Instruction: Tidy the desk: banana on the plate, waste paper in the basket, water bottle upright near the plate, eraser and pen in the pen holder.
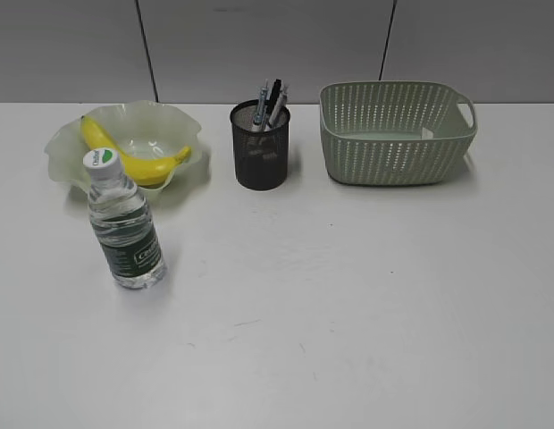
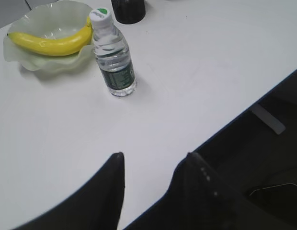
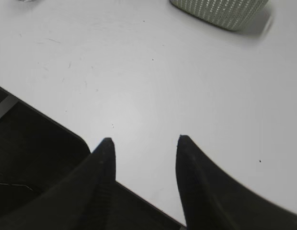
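Banana (image 1: 138, 161) lying in the wavy green plate (image 1: 58, 147) at the desk's (image 1: 348, 295) far left, water bottle (image 1: 123, 223) upright just in front of it, pens standing in the black mesh pen holder (image 1: 259, 147) at centre, green basket (image 1: 398, 134) to the right: all visible from the exterior view, with neither arm showing there. Seen from the wrists instead: left gripper (image 2: 153, 165) parted and empty near the desk's front edge, well apart from bottle and plate; right gripper (image 3: 143, 143) likewise parted and empty, basket far beyond it.

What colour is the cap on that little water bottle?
The water bottle has a white cap with a green mark on top, clearest in the left wrist view.
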Controlling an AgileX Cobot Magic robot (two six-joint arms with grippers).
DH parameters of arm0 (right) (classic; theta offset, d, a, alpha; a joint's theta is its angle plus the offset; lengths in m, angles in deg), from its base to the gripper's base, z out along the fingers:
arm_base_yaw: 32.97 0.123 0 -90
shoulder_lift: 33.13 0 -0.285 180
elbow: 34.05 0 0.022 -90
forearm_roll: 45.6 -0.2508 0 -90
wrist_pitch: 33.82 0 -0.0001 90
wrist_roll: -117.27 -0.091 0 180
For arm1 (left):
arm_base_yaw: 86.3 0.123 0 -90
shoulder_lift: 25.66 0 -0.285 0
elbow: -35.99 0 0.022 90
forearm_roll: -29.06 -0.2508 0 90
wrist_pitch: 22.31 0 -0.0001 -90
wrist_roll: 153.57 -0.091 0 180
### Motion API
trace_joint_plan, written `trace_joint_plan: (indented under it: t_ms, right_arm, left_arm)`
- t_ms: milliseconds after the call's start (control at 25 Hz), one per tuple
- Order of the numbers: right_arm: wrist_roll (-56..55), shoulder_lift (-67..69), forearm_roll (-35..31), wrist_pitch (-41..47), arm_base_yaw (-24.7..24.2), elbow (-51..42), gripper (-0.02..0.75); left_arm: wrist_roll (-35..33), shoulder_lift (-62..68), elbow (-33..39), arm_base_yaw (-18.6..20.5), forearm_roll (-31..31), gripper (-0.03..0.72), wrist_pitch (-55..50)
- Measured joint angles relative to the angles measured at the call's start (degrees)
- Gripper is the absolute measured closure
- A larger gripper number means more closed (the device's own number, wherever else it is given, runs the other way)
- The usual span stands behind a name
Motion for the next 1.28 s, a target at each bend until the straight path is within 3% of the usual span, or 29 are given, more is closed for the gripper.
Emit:
trace_joint_plan:
  t_ms: [120, 400, 560, 960, 1080, 1200, 1280]
  right_arm:
    - [0.0, 0.0, 0.0, 0.0, 0.0, 0.0, 0.395]
    - [0.0, 0.0, -0.3, -0.1, 0.0, 0.0, 0.396]
    - [0.0, 0.0, -0.3, -0.1, 0.0, 0.0, 0.396]
    - [0.0, 0.0, -0.3, -0.1, -0.3, 0.0, 0.395]
    - [0.0, 0.0, -0.6, -0.1, -4.2, 0.0, 0.395]
    - [0.0, 0.0, -0.7, -0.1, -12.4, 0.0, 0.395]
    - [0.0, 0.0, -0.7, -0.1, -19.0, 0.0, 0.395]
  left_arm:
    - [0.0, -6.3, 4.5, 0.0, 0.5, 0.377, -0.4]
    - [1.9, -8.1, 7.0, 0.0, 1.0, 0.378, 7.7]
    - [5.4, -7.6, 7.6, 0.0, -0.9, 0.386, 9.1]
    - [5.7, -7.6, 7.6, 0.0, -1.1, 0.388, 9.4]
    - [5.7, -7.6, 7.6, 0.0, -1.1, 0.396, 9.4]
    - [5.7, -7.9, 7.6, 0.6, -1.1, 0.399, 9.5]
    - [5.7, -8.2, 7.6, 3.4, -1.1, 0.402, 9.5]
